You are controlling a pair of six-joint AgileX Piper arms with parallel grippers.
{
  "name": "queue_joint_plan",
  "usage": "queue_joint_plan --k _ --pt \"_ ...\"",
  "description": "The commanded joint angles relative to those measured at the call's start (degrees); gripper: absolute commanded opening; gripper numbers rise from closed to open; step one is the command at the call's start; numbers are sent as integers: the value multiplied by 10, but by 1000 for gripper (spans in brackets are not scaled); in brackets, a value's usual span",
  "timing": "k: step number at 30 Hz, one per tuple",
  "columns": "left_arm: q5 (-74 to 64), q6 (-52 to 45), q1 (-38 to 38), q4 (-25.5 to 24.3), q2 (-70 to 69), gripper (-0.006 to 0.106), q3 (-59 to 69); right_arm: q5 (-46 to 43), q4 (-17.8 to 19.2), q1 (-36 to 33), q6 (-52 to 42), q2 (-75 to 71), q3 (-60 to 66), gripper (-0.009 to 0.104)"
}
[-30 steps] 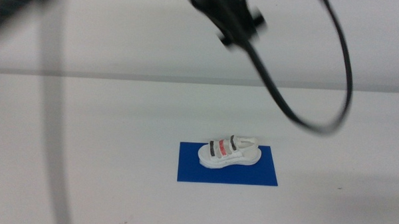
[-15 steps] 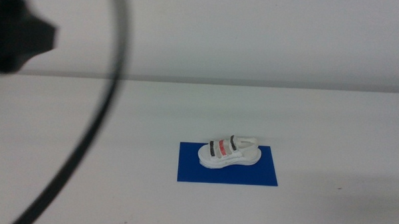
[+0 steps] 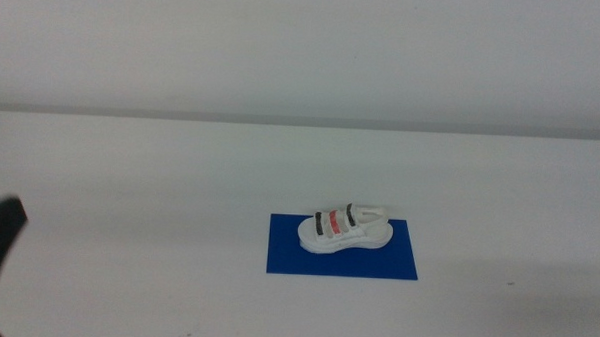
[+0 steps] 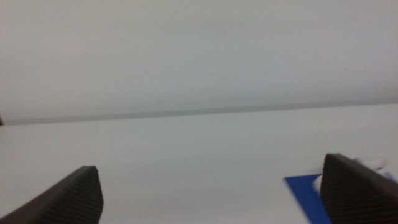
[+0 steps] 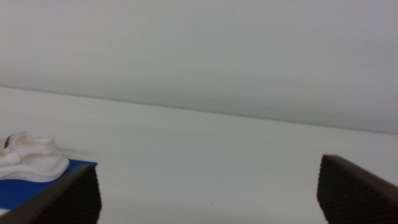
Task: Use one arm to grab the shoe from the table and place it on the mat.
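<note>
The shoe [image 3: 344,229] sits upright on the blue mat [image 3: 287,256], on the white worktop [image 3: 129,183]; placement looks done. The left claw [image 4: 211,199] and right claw [image 5: 208,196] are both spread wide, pinching nothing, well apart from the shoe. Nothing appears left except parking the arms.

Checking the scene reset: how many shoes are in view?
1. The shoe sits upright on the mat, toward its back edge, right of the table's centre. No other shoe shows in any view; neither hand touches it.
</note>
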State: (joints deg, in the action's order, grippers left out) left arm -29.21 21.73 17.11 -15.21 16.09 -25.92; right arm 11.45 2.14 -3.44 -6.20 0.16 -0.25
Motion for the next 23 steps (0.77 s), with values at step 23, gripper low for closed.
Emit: queue_joint_plan --k 23 --pt "233 -115 -191 101 -182 94 281 -4 1 0 0 -22 24 93"
